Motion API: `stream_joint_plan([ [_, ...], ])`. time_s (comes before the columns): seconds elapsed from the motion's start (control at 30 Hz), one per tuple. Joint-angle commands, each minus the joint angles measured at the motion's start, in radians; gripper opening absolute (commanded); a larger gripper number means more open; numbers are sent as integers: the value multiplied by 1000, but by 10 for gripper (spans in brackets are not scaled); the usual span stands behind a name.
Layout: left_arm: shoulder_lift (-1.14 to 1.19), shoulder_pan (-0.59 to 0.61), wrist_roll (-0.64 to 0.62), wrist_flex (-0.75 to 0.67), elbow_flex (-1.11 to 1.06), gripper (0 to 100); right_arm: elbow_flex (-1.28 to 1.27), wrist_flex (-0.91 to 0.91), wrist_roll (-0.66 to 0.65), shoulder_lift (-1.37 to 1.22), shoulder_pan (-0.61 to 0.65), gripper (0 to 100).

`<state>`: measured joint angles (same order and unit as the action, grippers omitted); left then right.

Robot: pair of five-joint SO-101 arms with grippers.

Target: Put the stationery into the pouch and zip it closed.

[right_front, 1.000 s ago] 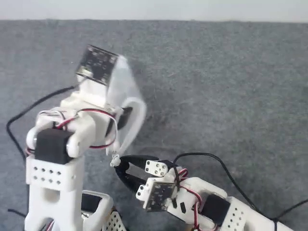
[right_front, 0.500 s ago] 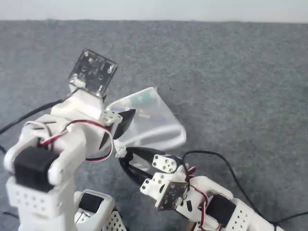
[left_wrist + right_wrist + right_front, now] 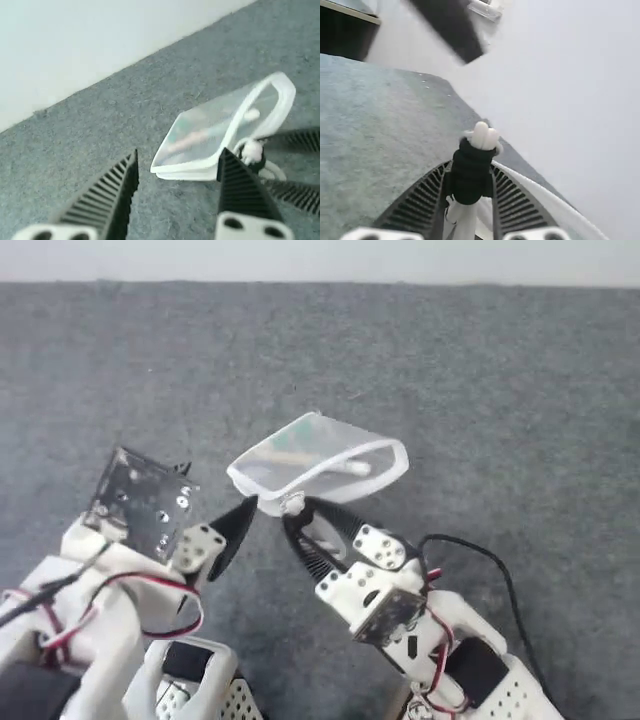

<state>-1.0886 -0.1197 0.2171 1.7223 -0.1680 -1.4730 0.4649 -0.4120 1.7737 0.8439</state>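
The translucent pouch (image 3: 322,462) with its white rim is at mid-table, and I can make out stationery (image 3: 288,454) through its side. My right gripper (image 3: 294,512) is shut on the zipper pull (image 3: 479,136), a white knob on a black tab at the pouch's near corner. My left gripper (image 3: 240,522) stands open just left of that corner, apart from the pouch. In the left wrist view the pouch (image 3: 220,132) is beyond the spread fingers (image 3: 112,192), with the zipper pull (image 3: 250,151) beside them. I cannot tell whether the pouch rests on the carpet.
Grey carpet (image 3: 500,390) covers the table out to a pale wall at the back. A black cable (image 3: 480,550) runs from the right arm. Both arm bases crowd the near edge.
The pouch has swung from upright beside the left arm to a flatter pose, farther right. My left gripper has stayed open and moved up and back. The right gripper moved up with the zipper pull.
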Motion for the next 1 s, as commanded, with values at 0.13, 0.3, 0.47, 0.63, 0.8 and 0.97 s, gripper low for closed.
stream_joint_plan([
  [0.13,-130,-8,28,28,-110,242,69,-5,-8,24,-48,6],
  [0.3,-178,-9,26,-54,-271,242,69,-5,-8,24,-48,6],
  [0.47,-255,-9,-17,-186,-404,242,69,-5,-8,24,-48,6],
  [0.63,-308,-25,-63,-262,-535,243,69,-5,-9,24,-48,6],
  [0.8,-365,-112,-64,-261,-618,243,69,-5,-8,24,-48,6],
  [0.97,-430,-126,-61,-261,-621,243,69,-5,-8,24,-48,6],
])
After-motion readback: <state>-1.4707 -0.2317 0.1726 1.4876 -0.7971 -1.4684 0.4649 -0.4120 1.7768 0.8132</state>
